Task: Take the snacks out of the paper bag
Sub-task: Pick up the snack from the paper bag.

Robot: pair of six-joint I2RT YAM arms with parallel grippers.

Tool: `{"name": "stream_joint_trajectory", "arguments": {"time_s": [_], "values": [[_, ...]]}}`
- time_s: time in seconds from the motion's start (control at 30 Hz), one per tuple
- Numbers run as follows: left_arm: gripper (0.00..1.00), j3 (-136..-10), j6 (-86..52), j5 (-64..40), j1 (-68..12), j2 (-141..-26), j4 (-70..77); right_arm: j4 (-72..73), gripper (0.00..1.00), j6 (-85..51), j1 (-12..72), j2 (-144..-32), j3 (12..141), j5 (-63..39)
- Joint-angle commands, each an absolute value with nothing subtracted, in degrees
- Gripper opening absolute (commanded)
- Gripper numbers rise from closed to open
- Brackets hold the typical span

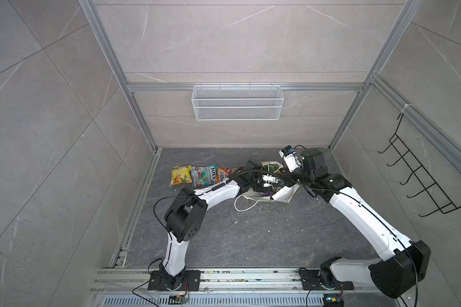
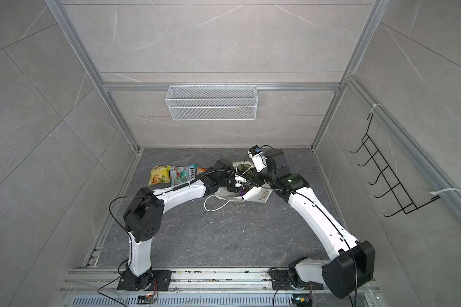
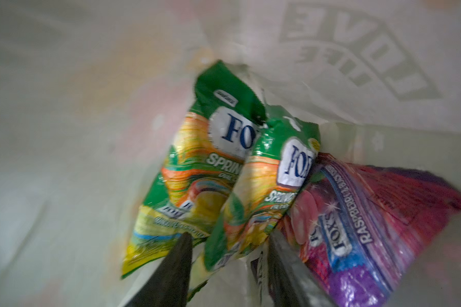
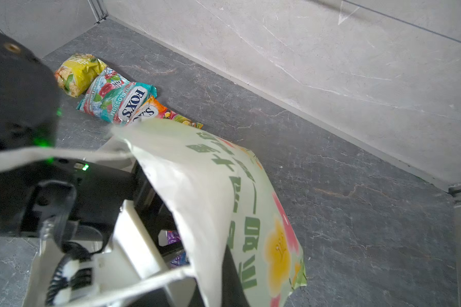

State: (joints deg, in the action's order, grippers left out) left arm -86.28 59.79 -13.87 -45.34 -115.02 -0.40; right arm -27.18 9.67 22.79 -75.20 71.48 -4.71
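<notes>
You have six FOX'S packets to count. Three lie out on the surface: one yellow packet, one teal-red packet and one orange packet. The other three sit inside the bag: a green-yellow packet, a second green-yellow packet and one purple packet. That makes two green-yellow and one each of the other four colours. There is one paper bag. On the back wall you have one white wire mesh basket. On the side wall there is one black wire rack with five hooks. Two arms are in view, the left arm and the right arm.
</notes>
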Motion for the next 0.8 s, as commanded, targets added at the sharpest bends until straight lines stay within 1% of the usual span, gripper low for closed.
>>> {"name": "stream_joint_trajectory", "arguments": {"time_s": [0.0, 0.07, 0.1, 0.13, 0.2, 0.43, 0.77], "values": [[0.44, -87.5, 61.3, -15.7, -45.2, -117.1, 0.1, -22.4, 0.00, 10.5, 23.1, -72.3, 73.6, -8.4], [0.36, -87.4, 61.1, -15.7, -45.2, -117.8, 0.1, -22.1, 0.00, 10.2, 23.0, -72.3, 73.7, -8.1], [0.34, -87.4, 60.9, -15.6, -45.2, -118.1, 0.2, -22.0, 0.00, 10.0, 23.0, -72.4, 73.8, -8.1], [0.30, -87.4, 60.6, -15.5, -45.2, -118.3, 0.4, -21.8, 0.00, 10.0, 23.0, -72.4, 73.8, -8.3], [0.18, -87.5, 59.8, -14.8, -45.2, -118.7, 0.7, -21.7, 0.00, 9.8, 23.1, -72.6, 73.9, -8.2], [0.01, -85.6, 56.5, -12.9, -45.5, -116.0, 4.0, -21.2, 0.00, 8.9, 23.0, -73.1, 72.8, -6.1], [0.00, -81.0, 53.1, -12.6, -45.9, -108.2, 8.7, -20.1, 0.00, 8.2, 23.0, -73.6, 70.7, -3.1]]}}
